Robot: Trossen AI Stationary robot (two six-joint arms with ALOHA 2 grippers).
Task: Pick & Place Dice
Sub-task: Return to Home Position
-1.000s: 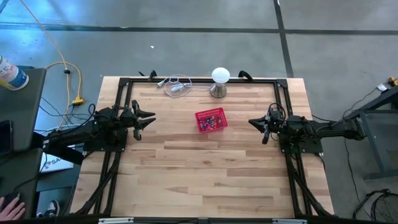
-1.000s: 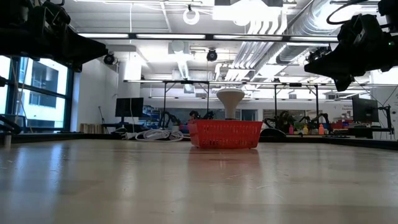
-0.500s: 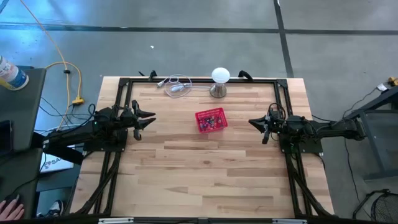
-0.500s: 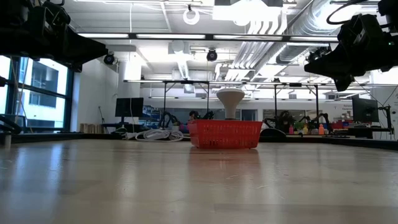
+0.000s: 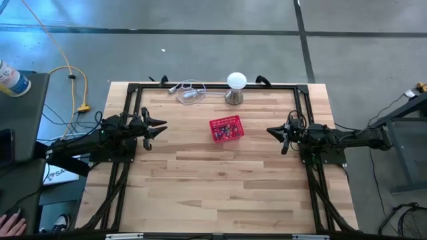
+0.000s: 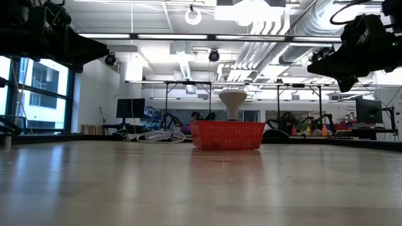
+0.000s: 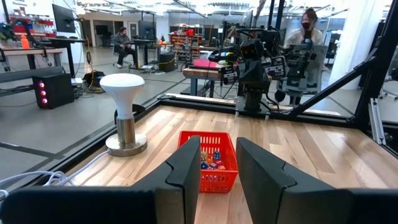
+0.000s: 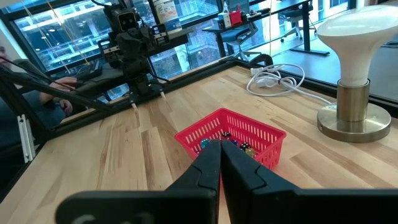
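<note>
High view: tiny mixed-colour dice (image 5: 227, 130) were contained in a red mesh basket (image 5: 214, 132) between left gripper (image 5: 160, 127), fingers parted, and right gripper (image 5: 271, 131), fingers pressed together.

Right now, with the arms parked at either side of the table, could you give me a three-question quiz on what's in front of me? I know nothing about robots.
1. True or false: the dice lie inside the red basket.
2. Which one has its fingers spread apart? A) the left gripper B) the right gripper C) both
3. In a few words: what stands at the table's far edge, next to the white cable?

Key
1. True: the coloured dice sit in the basket.
2. A: the left gripper is open and the right one is shut, and neither holds anything.
3. The white lamp on its metal base.
</note>
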